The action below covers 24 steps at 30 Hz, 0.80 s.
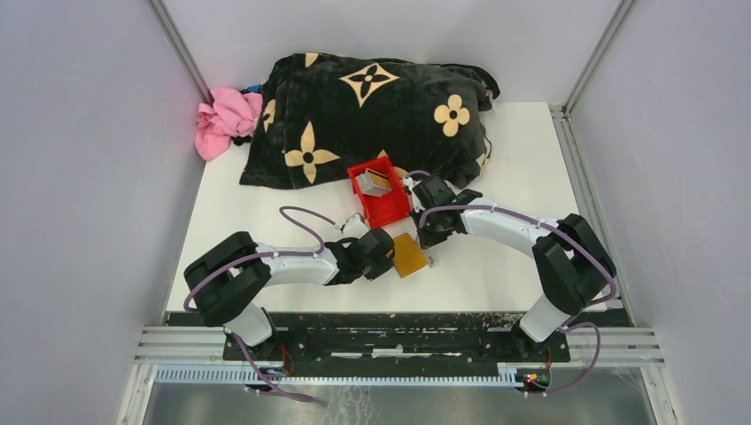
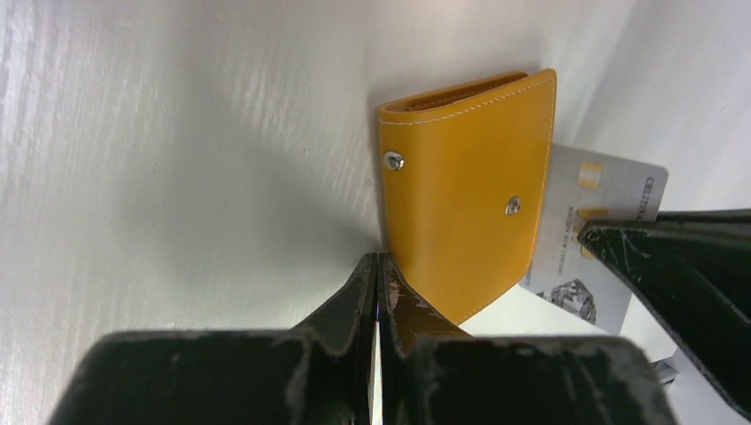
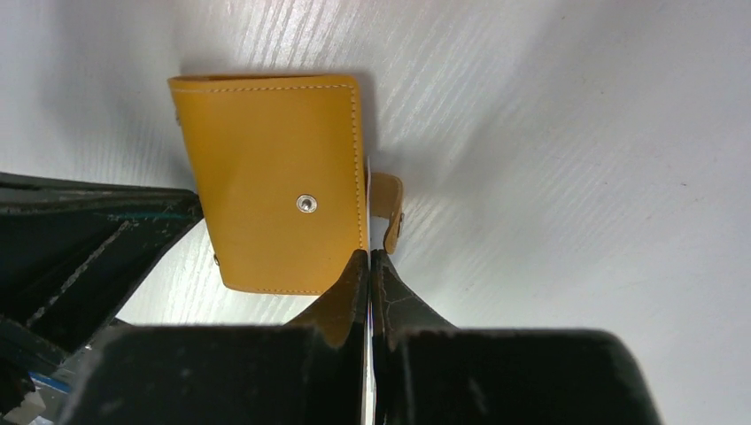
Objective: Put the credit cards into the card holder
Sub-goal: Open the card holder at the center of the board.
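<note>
While the holder lay folded on the table, just in front of the bin, both arms reached in to it from either side. The left gripper was closed down to a sliver at the holder's near corner. It seemed to be pinching an edge or flap of it, though the wrist view showed only a thin pale line between the fingers. The right gripper was pressed together on a card, held edge-on against the holder's opposite side, and the card stuck out from behind the holder there. More cards stood in the bin. A dark flowered blanket lay at the back of the table.
</note>
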Available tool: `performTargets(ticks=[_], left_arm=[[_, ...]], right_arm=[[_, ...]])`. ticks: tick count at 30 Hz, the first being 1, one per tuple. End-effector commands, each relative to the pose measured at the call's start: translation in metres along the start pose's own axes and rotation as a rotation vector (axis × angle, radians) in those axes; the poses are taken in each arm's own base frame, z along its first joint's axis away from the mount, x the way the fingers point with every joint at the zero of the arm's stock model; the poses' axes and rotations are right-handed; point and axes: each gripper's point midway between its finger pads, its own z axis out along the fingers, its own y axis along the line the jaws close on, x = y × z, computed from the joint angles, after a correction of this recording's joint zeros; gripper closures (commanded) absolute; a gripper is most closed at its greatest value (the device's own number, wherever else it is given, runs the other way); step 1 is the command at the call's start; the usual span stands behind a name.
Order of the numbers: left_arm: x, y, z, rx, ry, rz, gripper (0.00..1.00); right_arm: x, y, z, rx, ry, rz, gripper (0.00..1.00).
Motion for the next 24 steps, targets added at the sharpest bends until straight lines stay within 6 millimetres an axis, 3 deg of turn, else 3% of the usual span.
performTargets(ticks=[1,13,24], left_arm=[[0.001,0.062,0.008,-0.172,0.010,0.124,0.94],[0.003,0.067,0.010,-0.185,0.023,0.129,0.94],[0.004,0.070,0.011,-0.197,0.028,0.128,0.94]], right_arm=[[-0.018,0.010,-0.012,-0.044,-0.079,0.018,0.99],[-0.028,0.004,-0.020,-0.021,-0.115,0.035,0.99],[-0.026,0.008,-0.015,-0.090,-0.108,0.098,0.99]])
